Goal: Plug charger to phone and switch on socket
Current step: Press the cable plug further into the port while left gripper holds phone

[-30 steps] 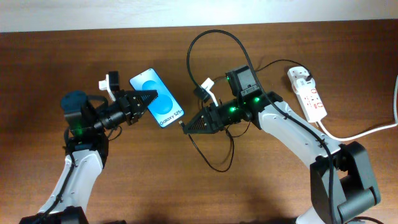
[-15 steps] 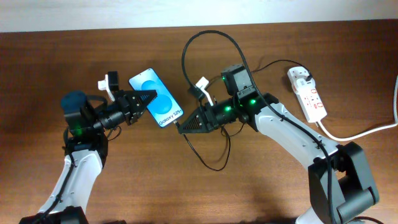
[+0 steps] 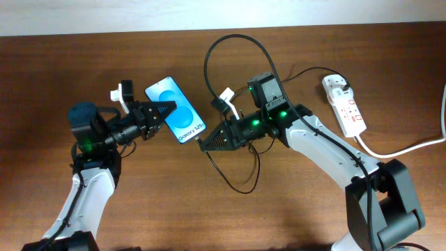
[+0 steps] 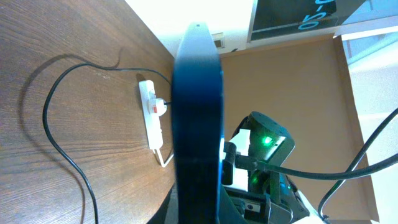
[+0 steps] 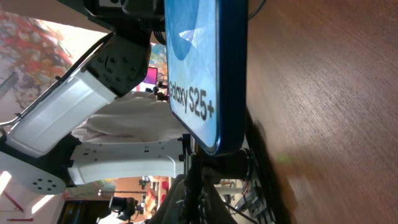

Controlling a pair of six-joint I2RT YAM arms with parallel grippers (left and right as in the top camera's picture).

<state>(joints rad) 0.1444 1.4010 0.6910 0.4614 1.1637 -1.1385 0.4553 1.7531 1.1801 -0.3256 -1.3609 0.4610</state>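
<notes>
Overhead: left gripper [image 3: 166,110] clamped on phone [image 3: 180,103] edge; right gripper [image 3: 206,143] pinching charger [image 3: 208,61] tip just beside phone's lower end; socket [image 3: 346,106] well apart, on table [image 3: 300,216] at far right

Bearings are taken from the phone [image 3: 164,90] in the overhead view.

- 9 o'clock: blocked. The left gripper [image 3: 169,110] is clamped on the phone's edge, with the left arm [image 3: 90,181] trailing toward 7 o'clock.
- 5 o'clock: blocked. The right gripper [image 3: 203,143] stands just off the phone's lower end, closed on the charger [image 3: 239,36]. Farther out on this bearing a loop of the cable lies on the wood.
- 1 o'clock: a tall loop of the right arm's camera cable arcs toward the far edge.
- 3 o'clock: the right arm [image 3: 327,139], with the socket [image 3: 345,106] and white cord [image 3: 404,149] well beyond it.
- 11 to 12 o'clock: bare table [image 3: 160,209], open passage.
- 6 o'clock: open wood between the two arms.
</notes>
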